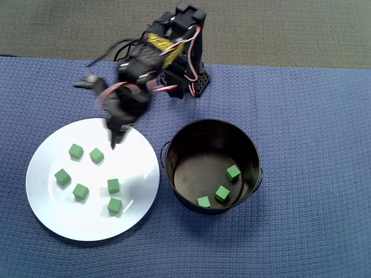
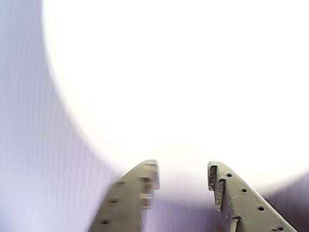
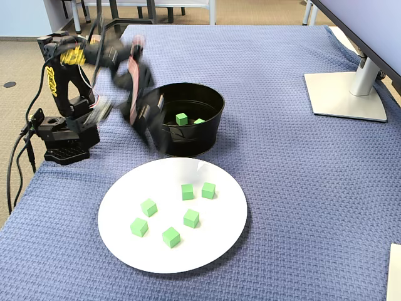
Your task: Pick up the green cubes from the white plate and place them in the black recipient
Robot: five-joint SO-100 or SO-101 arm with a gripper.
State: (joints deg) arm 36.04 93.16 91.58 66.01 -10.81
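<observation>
Your jaws (image 2: 181, 176) are parted with a clear gap and nothing between them; the wrist view shows them over the washed-out near edge of the white plate (image 1: 58, 214). From overhead, the blurred arm (image 1: 130, 87) leans over the plate's upper rim, its tip just above the nearest cubes. Six green cubes (image 1: 113, 186) lie scattered on the plate, all apart from one another. Three more green cubes (image 1: 222, 193) sit on the floor of the black pot (image 1: 174, 152), which stands just beside the plate on the blue cloth covering the table (image 1: 313, 116). In the fixed view a monitor stand (image 3: 346, 94) rests well apart, at the far right.
</observation>
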